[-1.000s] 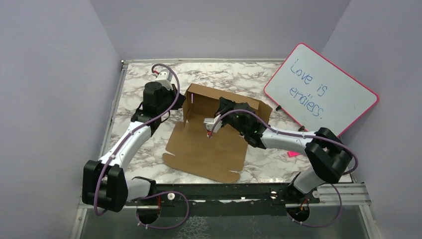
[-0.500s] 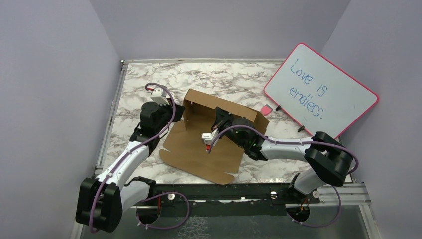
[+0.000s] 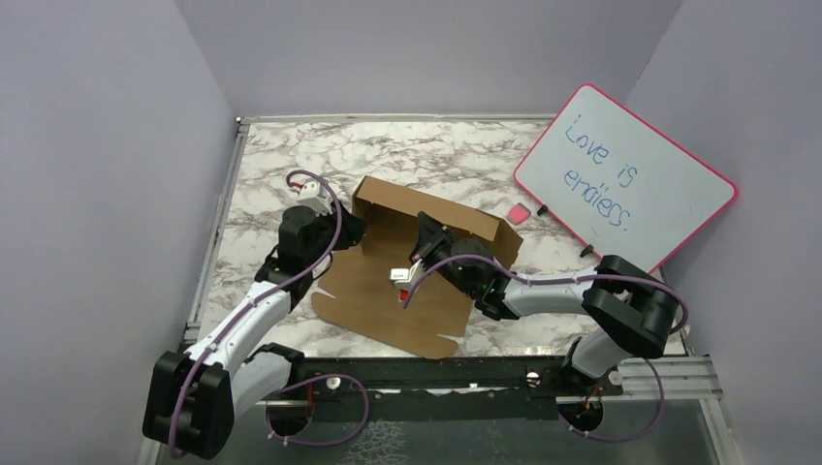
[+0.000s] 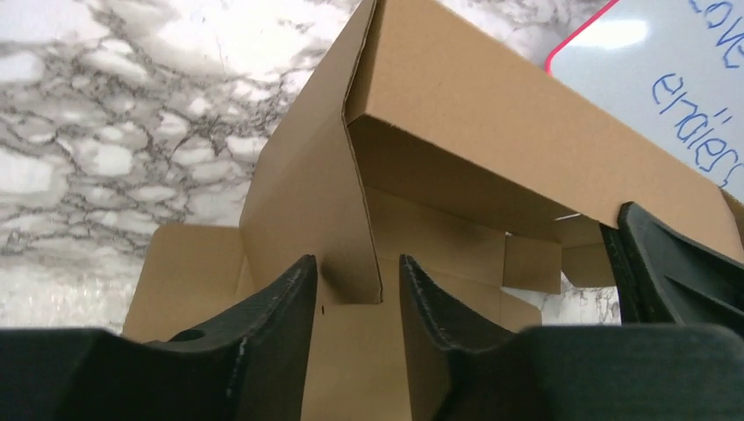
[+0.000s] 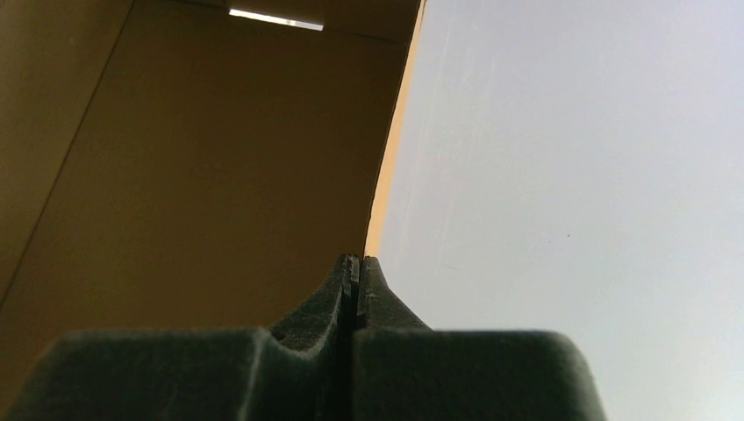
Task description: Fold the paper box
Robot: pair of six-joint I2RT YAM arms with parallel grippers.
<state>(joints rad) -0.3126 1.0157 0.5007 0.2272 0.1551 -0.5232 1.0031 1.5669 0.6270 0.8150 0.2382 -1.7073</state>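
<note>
We see the box (image 3: pixel 402 295) mid-way on the table (image 3: pixel 436 150), its back wall raised. The left gripper (image 4: pixel 358 272) stands released, jaws astride the left side flap. The right gripper (image 5: pixel 357 263) is clenched on a panel edge. A whiteboard (image 3: pixel 625 174) leans at right, with a pink scrap (image 3: pixel 520 212) between it and the box.

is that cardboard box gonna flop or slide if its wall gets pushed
Likely slides: the paper box is thin cardboard lying loose on the table. Its raised walls probably hinge at their creases rather than stay stiff, and may spring back.
</note>
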